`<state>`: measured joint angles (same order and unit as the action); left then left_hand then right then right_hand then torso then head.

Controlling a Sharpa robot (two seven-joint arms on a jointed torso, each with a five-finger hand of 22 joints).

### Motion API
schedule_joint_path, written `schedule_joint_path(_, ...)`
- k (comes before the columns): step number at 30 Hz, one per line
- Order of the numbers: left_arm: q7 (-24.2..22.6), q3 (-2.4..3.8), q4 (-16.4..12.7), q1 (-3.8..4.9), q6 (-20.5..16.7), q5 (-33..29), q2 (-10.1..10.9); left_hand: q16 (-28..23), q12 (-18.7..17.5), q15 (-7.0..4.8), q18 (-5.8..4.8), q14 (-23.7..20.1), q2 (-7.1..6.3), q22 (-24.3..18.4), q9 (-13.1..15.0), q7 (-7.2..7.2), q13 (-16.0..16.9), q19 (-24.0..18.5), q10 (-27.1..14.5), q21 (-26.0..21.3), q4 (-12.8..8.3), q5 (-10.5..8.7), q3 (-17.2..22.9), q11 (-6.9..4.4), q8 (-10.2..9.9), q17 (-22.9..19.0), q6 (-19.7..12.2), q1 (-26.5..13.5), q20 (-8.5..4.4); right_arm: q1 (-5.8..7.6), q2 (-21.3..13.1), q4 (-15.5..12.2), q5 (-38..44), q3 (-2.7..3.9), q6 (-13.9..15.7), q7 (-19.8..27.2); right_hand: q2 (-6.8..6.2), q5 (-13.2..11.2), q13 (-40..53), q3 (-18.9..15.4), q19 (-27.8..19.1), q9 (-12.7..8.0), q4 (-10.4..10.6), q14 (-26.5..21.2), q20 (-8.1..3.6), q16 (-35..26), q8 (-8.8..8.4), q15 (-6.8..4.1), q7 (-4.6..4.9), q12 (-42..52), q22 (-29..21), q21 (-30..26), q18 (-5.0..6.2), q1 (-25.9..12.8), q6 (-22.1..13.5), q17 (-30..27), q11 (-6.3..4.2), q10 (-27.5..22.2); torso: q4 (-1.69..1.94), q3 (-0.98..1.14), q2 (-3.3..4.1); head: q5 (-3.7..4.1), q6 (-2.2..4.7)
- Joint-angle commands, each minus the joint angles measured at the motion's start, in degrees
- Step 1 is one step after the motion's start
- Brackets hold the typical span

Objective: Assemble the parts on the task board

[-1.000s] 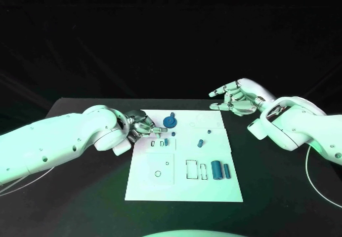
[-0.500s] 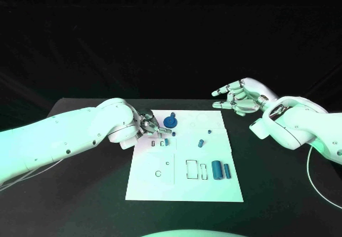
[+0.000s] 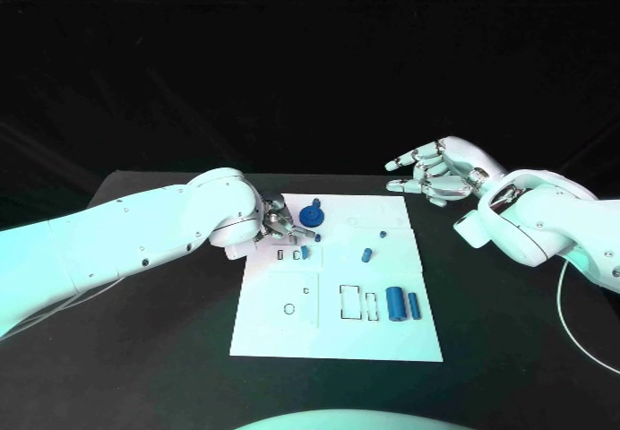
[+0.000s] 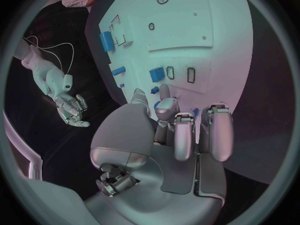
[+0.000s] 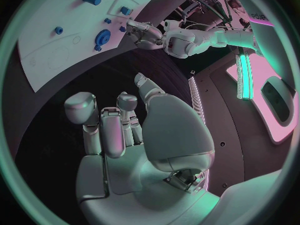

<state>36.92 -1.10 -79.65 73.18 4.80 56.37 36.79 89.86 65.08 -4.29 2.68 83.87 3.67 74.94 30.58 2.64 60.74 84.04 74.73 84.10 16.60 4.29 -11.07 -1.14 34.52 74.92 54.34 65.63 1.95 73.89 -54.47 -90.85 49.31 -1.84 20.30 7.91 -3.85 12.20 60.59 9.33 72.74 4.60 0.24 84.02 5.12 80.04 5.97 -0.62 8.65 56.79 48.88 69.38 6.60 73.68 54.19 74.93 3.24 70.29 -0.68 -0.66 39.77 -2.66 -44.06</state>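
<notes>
— Two silver hands, what were they doing?
— The left hand [image 3: 282, 224] hovered over the white plate-like task board [image 3: 330, 336] at its far left edge, fingers curled; whether it pinched anything I could not tell. The right hand [image 3: 433, 170] hung spread and empty, beyond the board's far right corner.
— And the small blue plastic parts [image 3: 403, 305]?
— Scattered on the board; probably light, stiff and slippery, best pinched at the sides. The black bench [image 3: 155, 358] offered open room around.

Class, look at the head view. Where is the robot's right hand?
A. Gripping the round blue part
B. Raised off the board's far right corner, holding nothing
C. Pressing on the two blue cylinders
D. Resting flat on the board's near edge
B: the right hand hangs beyond the task board with fingers apart and nothing in them.
</notes>
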Motion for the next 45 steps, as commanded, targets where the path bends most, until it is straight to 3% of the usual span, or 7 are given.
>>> schedule_joint_path(1,0.50,0.02,0.70,0.09,2.43,1.50,-0.61,0.14,0.34,-0.41,-0.91,6.13,-0.03,7.66,0.13,0.09,0.03,3.29,0.24,0.24,0.05,-0.26,-0.42,-0.12,0.31,15.08,-0.46,-0.56,-0.45,0.01,0.16,0.10,0.03,0.00,-0.99,-0.20,0.06,0.15,-0.09,-0.34,0.14,0.09,-0.03,2.61,-0.29,-0.13,0.21,-0.50,-0.16,0.09,-0.06,-0.08,0.83,-0.29,0.41,-0.07,0.10,0.36,-0.02,-0.05,0.04,-0.08,-0.02)
schedule_joint_path(9,0.58,-0.11,1.99,0.03,3.17,1.60,-2.00,0.14,0.47,-0.43,-0.93,6.13,0.09,7.79,0.59,0.06,0.15,3.33,0.28,0.33,-0.05,-0.24,-0.52,-0.14,0.55,15.08,-0.63,-0.11,-0.46,0.00,0.40,0.29,0.11,0.00,-1.24,-0.29,0.06,0.15,-0.09,-0.34,0.14,0.09,-0.03,2.61,-0.29,-0.13,0.21,-0.50,-0.16,0.09,-0.06,-0.08,0.83,-0.29,0.41,-0.07,0.10,0.36,-0.03,-0.06,0.06,0.07,-0.23)
schedule_joint_path(13,0.61,-0.19,2.23,-0.01,3.68,1.61,-2.24,0.14,0.50,-0.43,-0.93,6.13,0.15,7.79,0.75,0.06,0.19,3.32,0.29,0.32,-0.07,-0.19,-0.54,-0.15,0.62,15.08,-0.70,0.07,-0.46,0.00,0.53,0.36,0.12,0.00,-1.25,-0.28,0.11,0.19,-0.14,-0.46,0.14,0.08,0.09,2.60,-0.30,-0.22,0.22,-0.51,-0.17,0.08,-0.12,-0.13,0.83,-0.45,0.41,-0.17,0.09,0.37,-0.11,0.00,0.07,-0.51,-0.75)
schedule_joint_path(18,0.61,-0.26,2.41,-0.05,4.13,1.61,-2.52,0.14,0.63,-0.45,-0.97,6.13,0.35,8.00,1.19,0.04,0.33,3.39,0.34,0.46,-0.12,-0.03,-0.59,-0.16,0.81,15.08,-0.90,0.60,-0.47,0.00,0.61,0.46,0.12,-0.01,-1.29,-0.36,0.12,0.20,-0.14,-0.47,0.14,0.08,0.10,2.60,-0.30,-0.23,0.22,-0.51,-0.17,0.08,-0.13,-0.13,0.83,-0.47,0.41,-0.18,0.09,0.37,0.00,-0.02,0.08,0.03,-0.92)
schedule_joint_path(38,0.69,-0.61,3.03,-0.33,5.58,1.53,-2.98,0.14,0.98,-0.48,-1.03,6.13,0.80,8.32,2.16,-0.03,0.69,3.47,0.51,0.67,-0.25,0.43,-0.64,-0.22,1.24,15.08,-1.16,1.95,-0.50,-0.01,0.96,0.75,0.25,-0.04,-1.76,-0.55,0.20,0.34,-0.17,-0.56,0.10,0.07,0.21,2.57,-0.31,-0.35,0.25,-0.52,-0.19,0.09,-0.27,-0.23,0.85,-0.59,0.44,-0.32,0.07,0.37,-0.05,0.02,0.10,0.05,-1.11)
schedule_joint_path(45,0.71,-0.62,2.88,-0.33,5.84,1.51,-3.10,0.14,1.11,-0.49,-1.04,6.13,0.93,8.35,2.33,-0.05,0.84,3.47,0.59,0.69,-0.23,0.54,-0.63,-0.24,1.33,15.08,-1.17,2.13,-0.51,-0.02,1.10,0.86,0.25,-0.04,-2.01,-0.68,0.28,0.46,-0.14,-0.57,0.13,0.08,0.23,2.60,-0.32,-0.30,0.29,-0.53,-0.21,0.16,-0.22,-0.22,0.84,-0.57,0.49,-0.23,0.05,0.40,0.05,0.02,0.08,0.10,-1.48)
